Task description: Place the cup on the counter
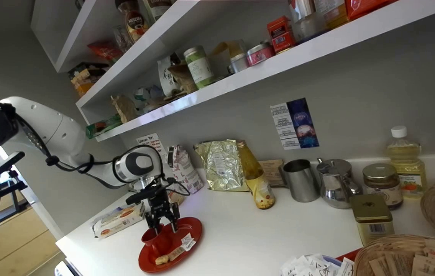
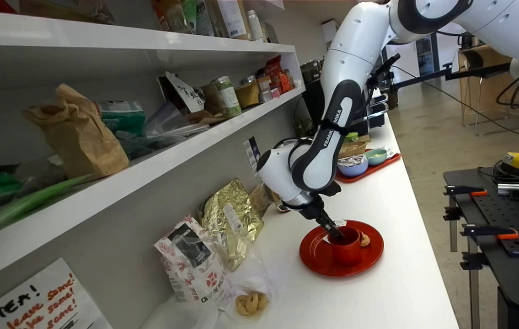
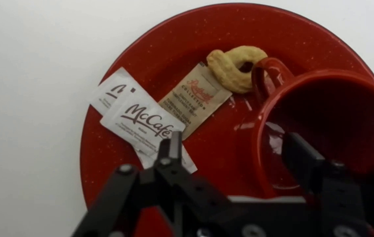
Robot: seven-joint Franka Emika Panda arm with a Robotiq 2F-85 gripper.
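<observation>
A red cup (image 1: 156,240) with a handle stands upright on a red plate (image 1: 195,226), which lies on the white counter (image 1: 240,241). In an exterior view the cup (image 2: 347,251) also shows on the plate (image 2: 312,257). My gripper (image 1: 166,229) is open and points down at the cup. In the wrist view, the gripper (image 3: 238,144) straddles the near wall of the cup (image 3: 331,105). One finger is inside the cup, the other outside above the plate, with gaps between both fingers and the wall. The cup's right edge is cut off there.
Sugar packets (image 3: 140,118) and a ring-shaped snack (image 3: 236,69) lie on the plate beside the cup. Along the wall stand a gold bag (image 1: 221,165), a yellow bottle (image 1: 257,180), a metal pitcher (image 1: 301,182) and a teapot (image 1: 336,184). White shelves (image 1: 240,78) hang above.
</observation>
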